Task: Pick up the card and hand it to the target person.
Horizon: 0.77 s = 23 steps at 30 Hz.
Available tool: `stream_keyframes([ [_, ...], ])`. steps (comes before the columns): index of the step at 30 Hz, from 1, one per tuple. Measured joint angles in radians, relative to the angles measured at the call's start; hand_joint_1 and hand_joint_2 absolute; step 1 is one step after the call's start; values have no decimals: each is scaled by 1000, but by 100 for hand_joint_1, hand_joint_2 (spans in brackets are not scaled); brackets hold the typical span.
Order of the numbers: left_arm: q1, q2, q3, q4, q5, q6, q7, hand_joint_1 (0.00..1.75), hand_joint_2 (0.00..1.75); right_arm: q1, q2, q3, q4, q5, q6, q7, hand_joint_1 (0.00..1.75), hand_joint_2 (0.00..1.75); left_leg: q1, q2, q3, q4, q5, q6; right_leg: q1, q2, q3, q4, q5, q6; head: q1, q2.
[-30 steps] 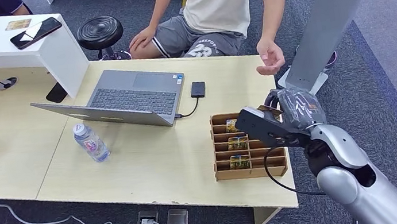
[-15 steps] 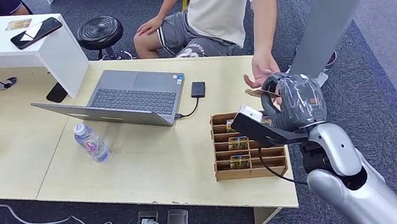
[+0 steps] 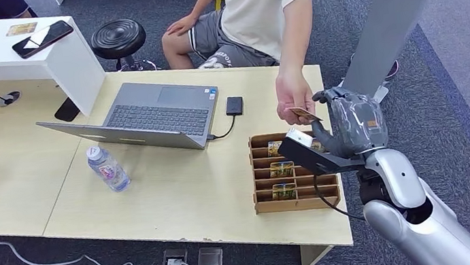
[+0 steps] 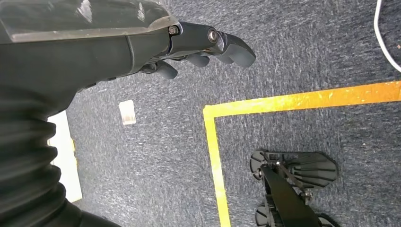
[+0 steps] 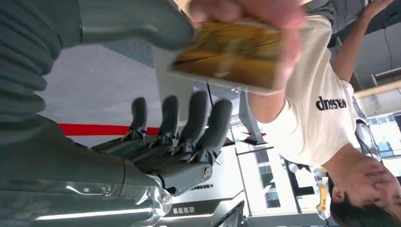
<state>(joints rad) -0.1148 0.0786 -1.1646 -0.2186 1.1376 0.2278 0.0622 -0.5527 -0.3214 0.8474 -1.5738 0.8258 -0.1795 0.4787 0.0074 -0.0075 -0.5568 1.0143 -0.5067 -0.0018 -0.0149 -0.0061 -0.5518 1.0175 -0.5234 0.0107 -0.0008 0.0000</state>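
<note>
The card [image 3: 303, 112] is above the desk's far right corner, pinched in the person's hand [image 3: 294, 99] just beside the right hand [image 3: 347, 121], whose fingers stand apart and grasp nothing. The handover looks nearly done. I judge the next move only needs this hand to draw away; the left hand [image 4: 142, 42] hangs released over the floor.

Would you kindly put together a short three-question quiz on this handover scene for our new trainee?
1. True or false: the card lies flat on the table.
2. Who holds the card? A) the person's hand B) the right hand C) nobody
3. Fill in: the water bottle stands in front of the open ____.

Key:
1. False; it is held in the air above the wooden card rack.
2. A; the right hand's fingers are spread apart beside it.
3. laptop.
</note>
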Motion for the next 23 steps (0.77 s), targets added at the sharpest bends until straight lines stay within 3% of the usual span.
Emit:
stream_keyframes([
  [6, 1, 0, 0, 0, 8, 0, -4, 0, 0, 8, 2, -7, 9, -43, -22, -11, 0, 175, 0, 0, 0, 0, 0, 0, 0, 0, 0, 0, 0, 0, 0, 0],
  [16, 6, 0, 1, 0, 28, 0, -2, 0, 0, 96, -32, -92, -95, -311, -133, -56, 0, 175, 0, 0, 0, 0, 0, 0, 0, 0, 0, 0, 0, 0, 0, 0],
  [23, 7, 1, 2, 0, 38, 0, 5, 0, 0, 194, -56, -142, -163, -548, -134, -110, 0, 175, 0, 0, 0, 0, 0, 0, 0, 0, 0, 0, 0, 0, 0, 0],
])
